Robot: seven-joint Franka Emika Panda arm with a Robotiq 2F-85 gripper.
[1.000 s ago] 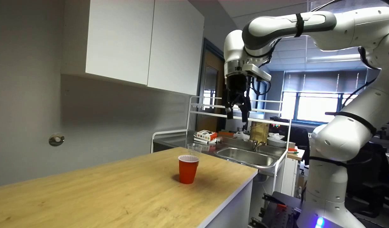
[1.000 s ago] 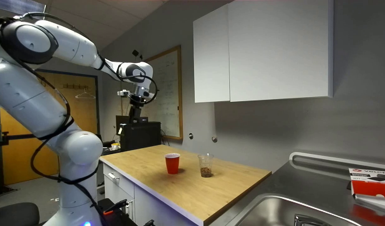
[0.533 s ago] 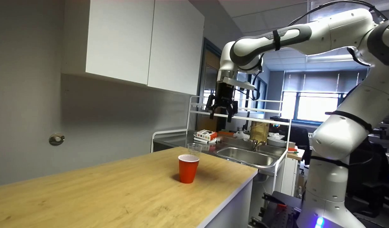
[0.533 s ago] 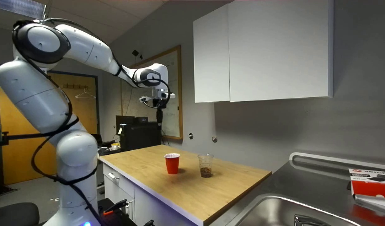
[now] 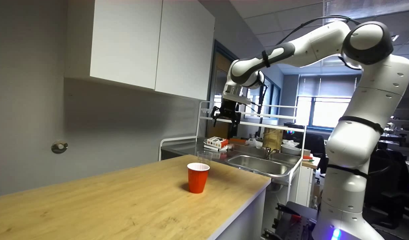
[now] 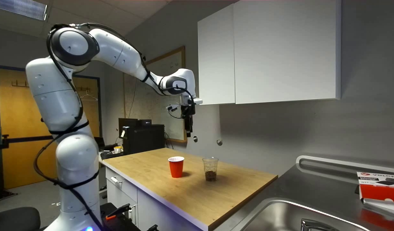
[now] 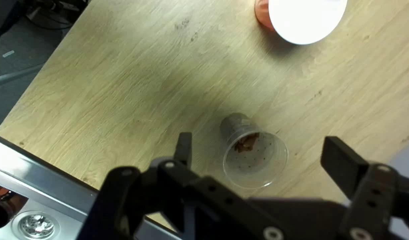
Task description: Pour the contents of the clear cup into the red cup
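Observation:
The red cup (image 5: 197, 180) stands upright on the wooden counter in both exterior views (image 6: 176, 170). Its pale inside and a bit of its red side (image 7: 264, 15) show at the top of the wrist view. The clear cup (image 6: 210, 165) stands upright beside it, with brown pieces in its bottom. In an exterior view it is partly hidden behind the red cup (image 5: 204, 155). My gripper (image 5: 225, 125) is open and empty, pointing down, well above the counter (image 6: 188, 131). In the wrist view the clear cup (image 7: 257, 166) appears between the spread fingers of my gripper (image 7: 261, 150), touching neither.
The wooden counter (image 6: 238, 192) ends at a sink (image 6: 280, 215) and a dark worktop. A white wall cabinet (image 6: 283, 51) hangs above the counter along the wall. A white rack frame (image 5: 177, 138) and a box (image 5: 217, 142) stand by the sink.
The arm has swung across towards the cups, and the gripper is somewhat lower than before. It moved right in one exterior picture and left in the opposite one. Both cups stayed in place.

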